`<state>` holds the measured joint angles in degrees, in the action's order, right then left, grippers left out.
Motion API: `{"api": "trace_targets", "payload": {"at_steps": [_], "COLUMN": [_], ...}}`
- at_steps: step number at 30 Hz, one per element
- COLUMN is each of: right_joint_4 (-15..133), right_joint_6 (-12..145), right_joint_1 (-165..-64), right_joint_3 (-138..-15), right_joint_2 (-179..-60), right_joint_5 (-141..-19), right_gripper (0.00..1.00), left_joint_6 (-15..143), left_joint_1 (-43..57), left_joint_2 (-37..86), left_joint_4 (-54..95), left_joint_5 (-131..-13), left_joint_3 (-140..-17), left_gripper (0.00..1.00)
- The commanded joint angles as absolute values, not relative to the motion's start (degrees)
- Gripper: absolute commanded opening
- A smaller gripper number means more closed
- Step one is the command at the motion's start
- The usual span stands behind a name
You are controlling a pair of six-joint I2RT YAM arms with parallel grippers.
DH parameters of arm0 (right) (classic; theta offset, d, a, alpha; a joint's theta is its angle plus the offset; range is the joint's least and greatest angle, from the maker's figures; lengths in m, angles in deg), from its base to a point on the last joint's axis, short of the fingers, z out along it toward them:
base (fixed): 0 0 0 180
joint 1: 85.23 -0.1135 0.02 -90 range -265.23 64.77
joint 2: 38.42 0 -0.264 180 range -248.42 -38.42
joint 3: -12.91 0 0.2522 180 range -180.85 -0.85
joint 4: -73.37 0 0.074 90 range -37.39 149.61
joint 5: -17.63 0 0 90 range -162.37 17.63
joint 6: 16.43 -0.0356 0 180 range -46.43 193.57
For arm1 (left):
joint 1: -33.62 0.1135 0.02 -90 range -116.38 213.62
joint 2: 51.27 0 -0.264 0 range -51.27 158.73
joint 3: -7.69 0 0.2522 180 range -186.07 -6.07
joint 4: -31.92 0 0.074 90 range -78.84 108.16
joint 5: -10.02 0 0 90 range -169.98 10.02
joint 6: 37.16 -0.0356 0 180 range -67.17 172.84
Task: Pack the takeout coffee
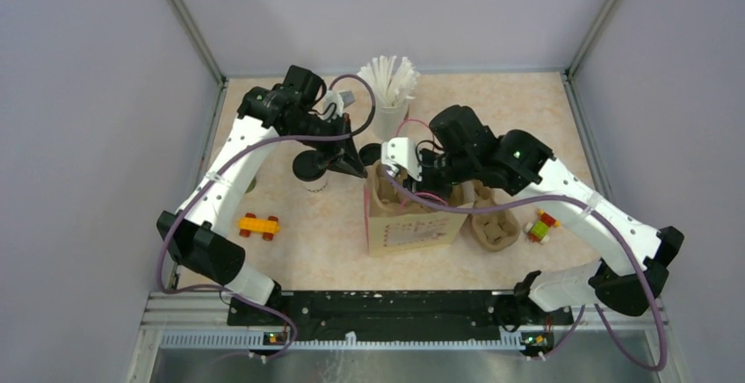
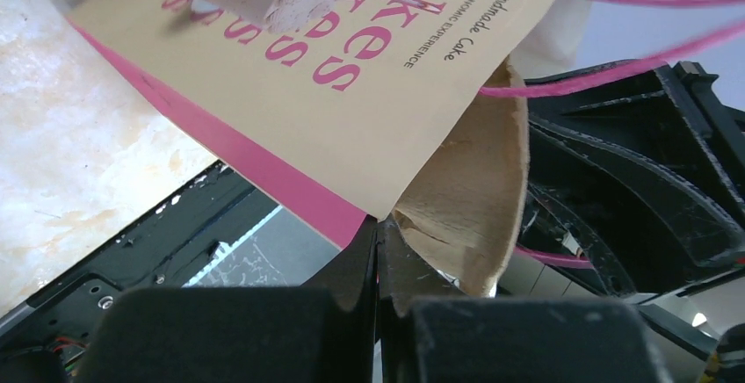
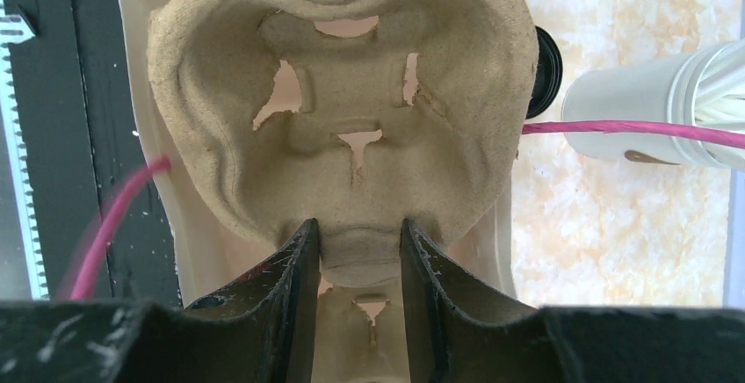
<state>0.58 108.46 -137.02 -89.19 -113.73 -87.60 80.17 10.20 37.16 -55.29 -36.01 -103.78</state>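
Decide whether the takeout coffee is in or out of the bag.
Out: the takeout coffee stands on the table beside the paper bag, not inside it.

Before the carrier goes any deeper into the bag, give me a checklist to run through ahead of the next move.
1. Right claw clamped on the pulp cup carrier: ok.
2. Left claw shut on the rim of the paper bag: ok.
3. Carrier seated fully in the bag: not ok, it sticks out past the rim.
4. Takeout coffee upright, lid on, on the table beside the left claw: ok.
5. Bottom of the bag free for the carrier: cannot tell, hidden.
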Motion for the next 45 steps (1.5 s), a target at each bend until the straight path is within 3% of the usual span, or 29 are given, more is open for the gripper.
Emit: {"api": "trace_targets", "payload": {"at_steps": [1, 31, 37, 45], "right_joint_4": [0.06, -6.44, -4.23, -2.87], "right_joint_6": [110.13, 109.43, 108.02, 108.18], "right_joint_1": [-138.60, -143.57, -144.85, -145.02], "right_joint_3": [-90.89, -87.63, -87.16, -87.52], "right_joint_2": [-114.37, -121.20, -121.89, -120.84], "right_joint_5": [-85.62, -73.98, -73.84, -72.80], "right_gripper": [0.20, 0.21, 0.42, 0.48], "left_joint_6": [81.35, 81.77, 81.17, 80.30], "left_joint_1": [10.41, 10.41, 10.41, 10.45], "left_joint_2": [37.02, 37.28, 37.06, 36.90], "left_joint_4": [-52.87, -53.98, -54.65, -55.13], "left_joint_5": [-33.51, -34.51, -34.52, -34.78], "left_joint_3": [-105.84, -104.65, -104.43, -103.98], "left_gripper": [0.00, 0.00, 0.01, 0.05]}}
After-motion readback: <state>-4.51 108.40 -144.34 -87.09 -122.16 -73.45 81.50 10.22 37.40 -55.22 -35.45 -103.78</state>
